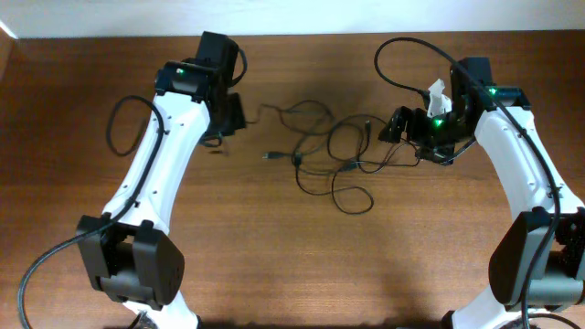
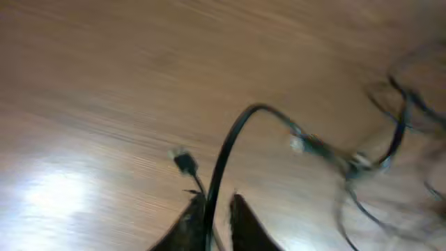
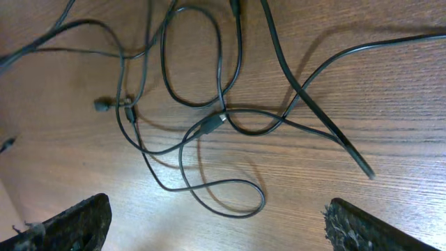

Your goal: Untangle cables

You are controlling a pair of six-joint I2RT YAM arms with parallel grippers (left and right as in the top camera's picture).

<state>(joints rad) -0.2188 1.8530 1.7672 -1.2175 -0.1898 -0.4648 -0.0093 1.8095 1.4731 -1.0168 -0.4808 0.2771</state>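
From overhead, you have the cables (image 1: 320,146) lying in one loose tangle on the wooden surface (image 1: 274,265), between your two arms. Your left tool (image 1: 225,128) sits just beside the tangle's left end, where a single strand trails out toward it. Your right tool (image 1: 395,126) is at the tangle's right end, over the outermost loops. From this height you cannot tell whether it touches them.

The left wrist view is blurred. The left tool's fingers (image 2: 189,226) stand close together with only a narrow gap. One black cord (image 2: 230,139) from the tangle runs down between them, lying against one finger. You cannot tell whether it is pinched or only passing through. A small plug (image 2: 184,162) hangs in the air just beside that cord, on the side away from the tangle. The tangle itself smears off toward the other edge of the picture.

In the right wrist view, your right tool (image 3: 223,224) is spread wide, with one of its fingertips (image 3: 70,223) in each lower corner and nothing gripped. The tangle's nearest loop lies just ahead of the gap. Beyond it the loops cross one another, with a silvery plug end (image 3: 213,124) in the middle of the tangle.
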